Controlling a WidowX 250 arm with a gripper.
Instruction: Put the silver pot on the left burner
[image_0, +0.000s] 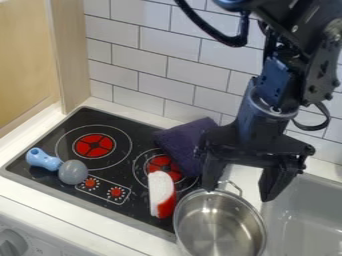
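Observation:
The black gripper hangs at the right, its two fingers spread wide above the far rim of the silver pot. The silver pot sits upright at the bottom right, between the stove and the sink, with its loop handle in the space between the fingertips. The left fingertip appears close to the rim; whether it touches cannot be told. On the black stove top, the left burner is a red disc inside white rings, with nothing standing on it.
A blue and grey utensil lies at the stove's left front. A dark purple cloth partly covers the right burner, and a red and white sponge lies before it. The grey sink is at the right; a tiled wall stands behind.

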